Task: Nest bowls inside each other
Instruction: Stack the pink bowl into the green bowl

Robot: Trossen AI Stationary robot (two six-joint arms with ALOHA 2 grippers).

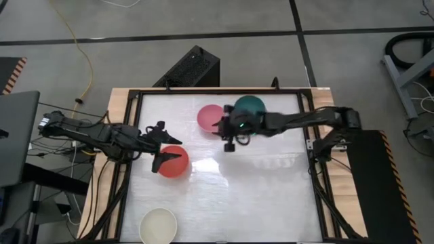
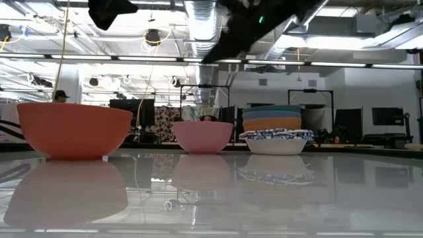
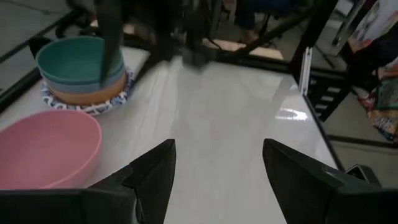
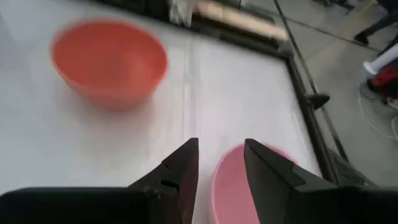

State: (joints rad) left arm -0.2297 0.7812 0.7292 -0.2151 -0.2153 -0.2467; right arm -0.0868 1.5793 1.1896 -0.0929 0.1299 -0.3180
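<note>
- Left gripper [image 1: 161, 146] hangs with fingers spread, empty, just beside the red bowl [image 1: 173, 161]
- Cream bowl [image 1: 159, 226] sits alone at the near table edge
- Pink bowl [image 1: 211, 117] sits beside the teal-topped stack [image 1: 249, 107]
- Right gripper [image 1: 230, 134], fingers parted and empty, hovers above the pink bowl's rim

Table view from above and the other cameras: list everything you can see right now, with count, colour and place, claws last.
Stack of nested round bowls: one stack, teal on top, then blue and orange layers, blue-patterned white at the bottom; far side of table.
Plain pink round bowl: one, beside the stack.
Red-orange round bowl: one, left of centre.
Cream round bowl: one, near left corner.
White table: one, black-framed.
Left claw: open, by the red-orange bowl.
Right claw: open, empty, above the pink bowl.
</note>
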